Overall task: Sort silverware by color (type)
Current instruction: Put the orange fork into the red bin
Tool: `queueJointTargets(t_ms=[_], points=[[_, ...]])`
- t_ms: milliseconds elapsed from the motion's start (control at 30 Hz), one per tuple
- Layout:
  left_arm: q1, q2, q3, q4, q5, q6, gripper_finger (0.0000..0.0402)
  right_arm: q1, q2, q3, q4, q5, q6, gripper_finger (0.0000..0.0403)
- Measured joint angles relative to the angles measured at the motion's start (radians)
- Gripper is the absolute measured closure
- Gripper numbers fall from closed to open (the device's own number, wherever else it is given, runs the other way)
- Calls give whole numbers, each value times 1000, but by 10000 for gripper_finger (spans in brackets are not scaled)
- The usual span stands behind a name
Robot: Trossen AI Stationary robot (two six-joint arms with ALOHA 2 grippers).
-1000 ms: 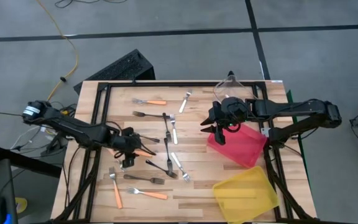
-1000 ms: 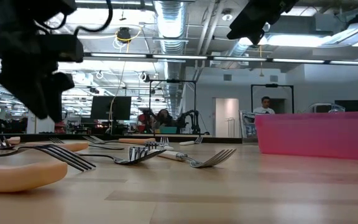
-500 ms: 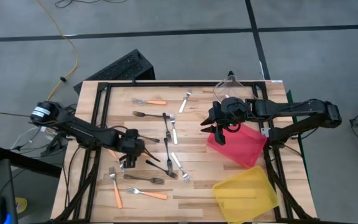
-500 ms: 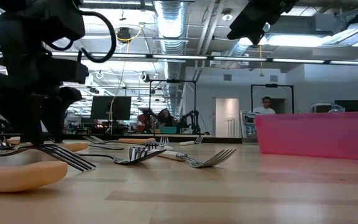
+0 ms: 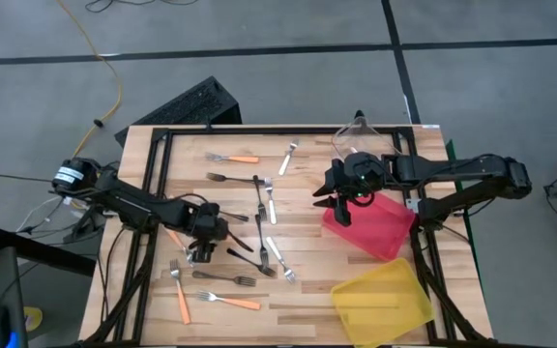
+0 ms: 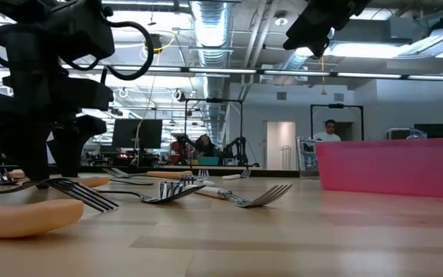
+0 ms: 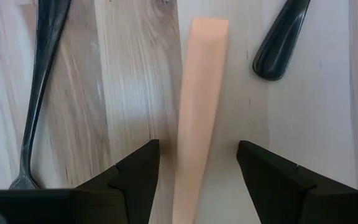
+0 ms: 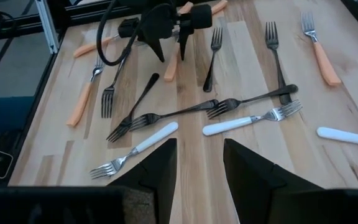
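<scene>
Straddling an orange fork handle left of the tabletop's middle, the left claw has its fingers apart, one on each side. The right claw hangs with fingers apart above the red bin, holding nothing.

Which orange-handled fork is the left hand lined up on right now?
The orange-handled fork lying between the open fingers of the left hand, mid-table. The other orange ones lie clear of it, near the table's edges.

Left claw low, fingers apart
</scene>
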Motion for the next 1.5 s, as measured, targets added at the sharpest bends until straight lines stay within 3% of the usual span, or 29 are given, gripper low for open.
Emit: queueJointTargets(t_ms=[233, 700, 1033, 1233, 1500], points=[[4, -4, -35, 28, 0, 9, 211, 14, 0, 0, 1, 0, 9, 248], [3, -1, -39, 53, -27, -20, 360, 13, 0, 0, 2, 0, 19, 248], [3, -40, -48, 89, -33, -70, 354, 13, 0, 0, 3, 0, 17, 248], [7, -121, -49, 123, -150, -82, 352, 21, 0, 0, 8, 0, 2, 248], [25, -264, -47, 183, -160, -82, 351, 24, 0, 0, 41, 28, -13, 248]])
